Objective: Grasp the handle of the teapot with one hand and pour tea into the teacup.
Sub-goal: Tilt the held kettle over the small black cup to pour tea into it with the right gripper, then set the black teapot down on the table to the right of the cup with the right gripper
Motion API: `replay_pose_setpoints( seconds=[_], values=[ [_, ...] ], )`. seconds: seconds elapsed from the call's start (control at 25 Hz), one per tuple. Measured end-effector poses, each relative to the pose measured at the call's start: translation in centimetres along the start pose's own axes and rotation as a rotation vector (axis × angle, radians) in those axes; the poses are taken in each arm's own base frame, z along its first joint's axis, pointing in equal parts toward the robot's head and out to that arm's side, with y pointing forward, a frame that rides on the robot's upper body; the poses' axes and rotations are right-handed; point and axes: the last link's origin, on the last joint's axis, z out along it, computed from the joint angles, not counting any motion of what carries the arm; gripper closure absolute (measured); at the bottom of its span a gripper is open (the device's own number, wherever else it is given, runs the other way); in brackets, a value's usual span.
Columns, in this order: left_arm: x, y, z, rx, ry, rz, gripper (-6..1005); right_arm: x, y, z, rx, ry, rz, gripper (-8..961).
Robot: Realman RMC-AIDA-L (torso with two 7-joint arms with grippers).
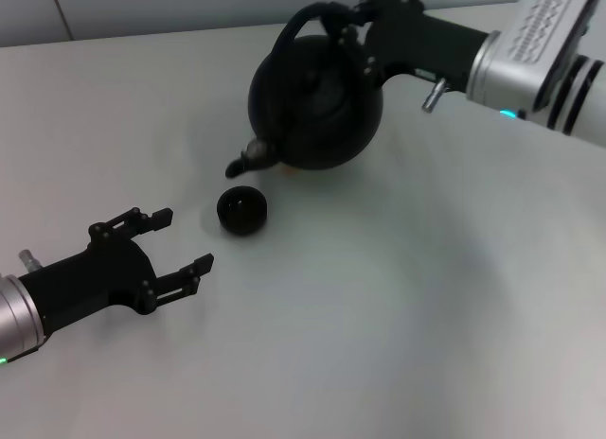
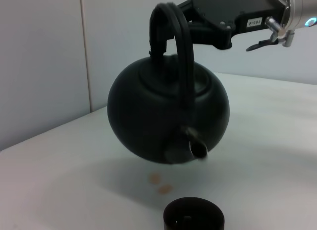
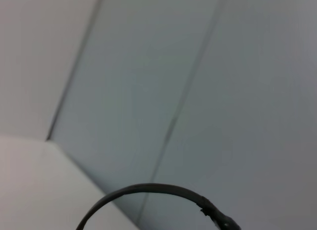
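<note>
Two amber drops (image 2: pixel 161 184) on the pale bench (image 1: pixel 398 297) under the teapot (image 1: pixel 317 103), right gripper (image 1: pixel 365 37) clamped on its handle (image 2: pixel 173 46), pot lifted, spout tipped down toward the cup (image 1: pixel 241 211) just below, left gripper (image 1: pixel 175 242) spread wide beside the cup, nothing between.

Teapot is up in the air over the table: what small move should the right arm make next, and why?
Probably move the teapot away from the cup and set it down upright. The right claw holds the handle with the pot lifted and tilted, its spout above the teacup and slightly to one side, and no stream is visible. Drops of tea lie on the table short of the cup. The left claw waits open nearby.
</note>
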Motion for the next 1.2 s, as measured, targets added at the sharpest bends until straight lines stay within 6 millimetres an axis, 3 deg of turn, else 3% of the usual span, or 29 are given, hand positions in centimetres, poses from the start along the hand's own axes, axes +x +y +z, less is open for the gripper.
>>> replay_pose_setpoints(
  seconds=[0.2, 0.32, 0.64, 1.2],
  values=[
    [0.0, 0.1, -0.2, -0.003, 0.005, 0.001, 197, 0.9, -1.2, -1.5, 0.090, 0.004, 0.162, 882],
    [0.1, 0.0, -0.2, -0.002, 0.006, 0.001, 197, 2.5, -2.3, -3.7, 0.213, 0.012, 0.314, 882],
    [0.1, 0.0, -0.3, 0.000, 0.006, 0.005, 197, 5.2, -2.6, -7.0, 0.382, 0.021, 0.457, 882],
    [-0.1, -0.1, -0.5, 0.011, 0.008, 0.001, 197, 7.5, -1.4, -7.8, 0.464, 0.105, 0.465, 881]
  ],
)
